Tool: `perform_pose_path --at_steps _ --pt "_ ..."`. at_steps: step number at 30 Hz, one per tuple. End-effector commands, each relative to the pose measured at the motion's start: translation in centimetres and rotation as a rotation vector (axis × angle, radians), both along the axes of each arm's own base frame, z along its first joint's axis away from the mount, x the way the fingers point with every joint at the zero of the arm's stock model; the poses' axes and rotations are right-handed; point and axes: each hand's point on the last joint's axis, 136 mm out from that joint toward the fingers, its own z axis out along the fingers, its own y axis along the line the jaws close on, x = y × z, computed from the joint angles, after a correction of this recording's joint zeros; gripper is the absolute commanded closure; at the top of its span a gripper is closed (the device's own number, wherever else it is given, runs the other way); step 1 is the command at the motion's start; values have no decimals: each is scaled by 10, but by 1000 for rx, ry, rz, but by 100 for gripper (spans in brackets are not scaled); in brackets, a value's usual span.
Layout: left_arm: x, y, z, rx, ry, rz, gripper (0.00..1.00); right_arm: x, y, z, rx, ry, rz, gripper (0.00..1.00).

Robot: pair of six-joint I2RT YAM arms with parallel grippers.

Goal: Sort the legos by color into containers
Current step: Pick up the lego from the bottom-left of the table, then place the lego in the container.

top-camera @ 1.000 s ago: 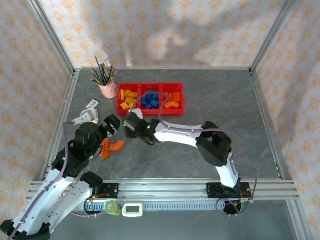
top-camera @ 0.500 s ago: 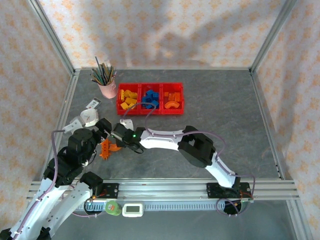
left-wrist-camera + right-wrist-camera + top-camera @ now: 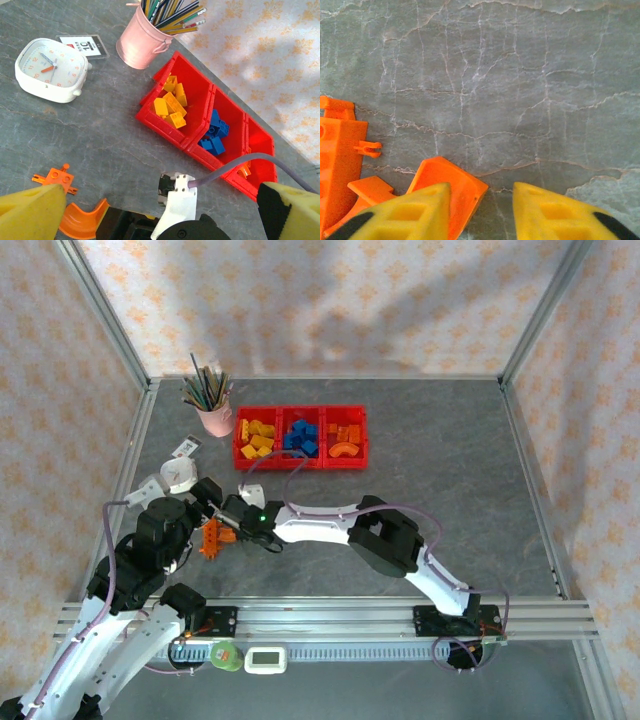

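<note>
In the right wrist view, the near end of the orange arch [image 3: 447, 192] lies under a yellow finger [image 3: 415, 215], and the flat orange piece [image 3: 340, 165] beside it is cut off by the picture's edge. In the left wrist view, the rightmost of the containers [image 3: 257, 145] sits half behind a grey cable [image 3: 240, 165], its bricks barely showing. From above, the right arm [image 3: 310, 525] covers part of both orange pieces.

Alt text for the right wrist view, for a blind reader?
The right pincer, yellow fingertips apart, hangs close above a grey marbled table; an orange curved brick pokes partly between them. A flat orange piece lies at the picture's left edge.
</note>
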Motion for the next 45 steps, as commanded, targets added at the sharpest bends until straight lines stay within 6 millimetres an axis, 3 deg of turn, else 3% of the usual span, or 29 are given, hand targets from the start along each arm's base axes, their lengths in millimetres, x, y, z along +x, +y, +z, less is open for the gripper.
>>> perform_pose_path --at_steps 1,8,16,23,28,36,41,45 --pt "-3 8 7 4 -12 33 1 3 -4 -7 -49 -16 -18 70" --pt "-4 9 8 4 -15 35 1 0 -9 -5 -54 -7 -13 82" --pt "-3 7 7 -3 -16 28 1 1 -21 11 -44 -35 -28 100" --pt "-1 2 9 -7 -21 7 1 17 -51 44 2 -81 -84 100" --pt "8 -8 11 -15 -26 -36 1 37 -93 73 39 -114 -152 100" --pt "33 -42 9 -28 -20 -166 1 104 -191 118 9 -223 -313 100" --pt "50 -62 0 -25 5 -240 1 151 -252 133 -45 -276 -396 100" --pt "60 -72 -8 -30 19 -269 1 187 -284 128 -99 -276 -437 100"
